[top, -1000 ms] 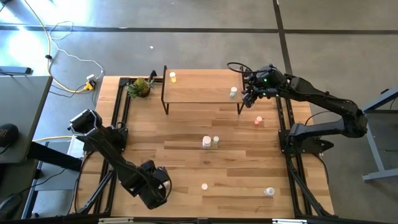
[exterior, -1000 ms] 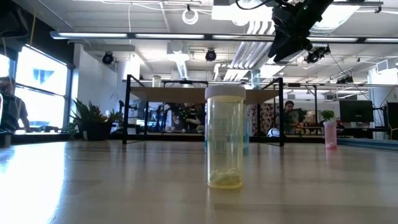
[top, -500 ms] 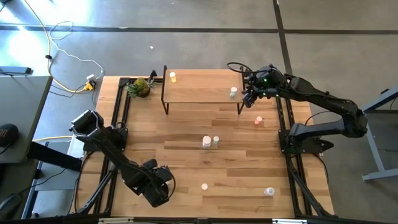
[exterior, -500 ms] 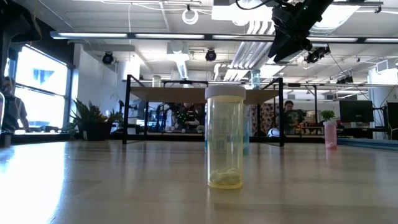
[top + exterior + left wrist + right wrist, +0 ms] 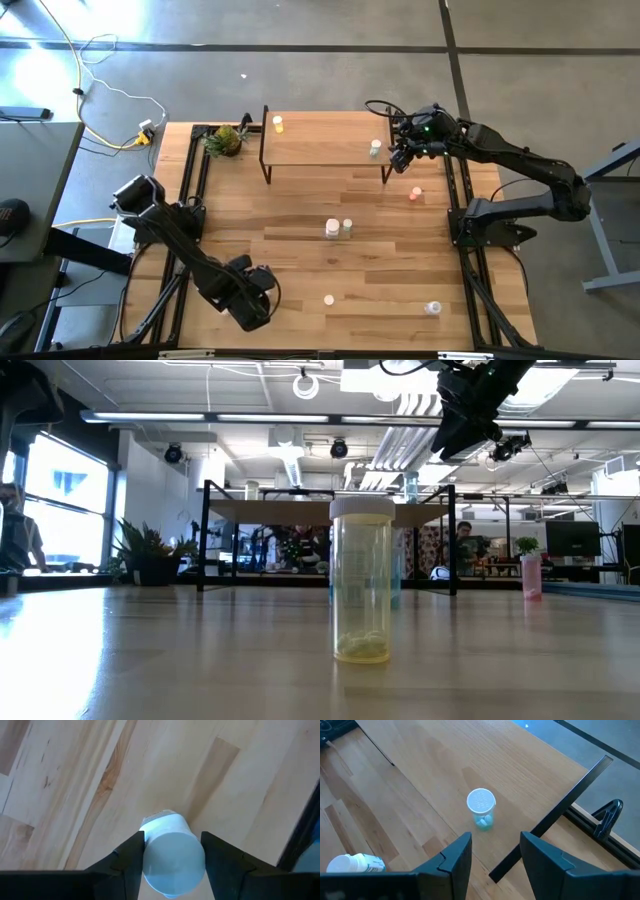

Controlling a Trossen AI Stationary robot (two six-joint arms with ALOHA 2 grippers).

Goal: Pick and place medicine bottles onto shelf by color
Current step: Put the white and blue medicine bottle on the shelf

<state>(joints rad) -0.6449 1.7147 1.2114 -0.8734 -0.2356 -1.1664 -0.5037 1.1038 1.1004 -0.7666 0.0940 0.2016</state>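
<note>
My left gripper is near the table's near left corner, shut on a white-capped bottle. My right gripper is open and empty above the right end of the shelf, beside a greenish bottle that stands on the board. A yellow bottle stands on the shelf's left end. On the table stand an orange-red bottle, a white one next to a greenish one, and a pale yellow one. A white bottle lies at the near right. My left gripper pinches the bottle's white cap between its two fingers, one on each side. The fingers come from above, pointing down. Whether the bottle's base rests on the table or hangs clear, I cannot tell.
A green leafy plant-like object sits at the far left corner. Dark metal rails run along the table's left and right edges. The shelf's dark leg is close under my right gripper. People show in the room beyond the table.
My left gripper has shifted slightly near the near left corner, and a dark part of that arm has come into the low view's upper left. My right gripper has kept still.
</note>
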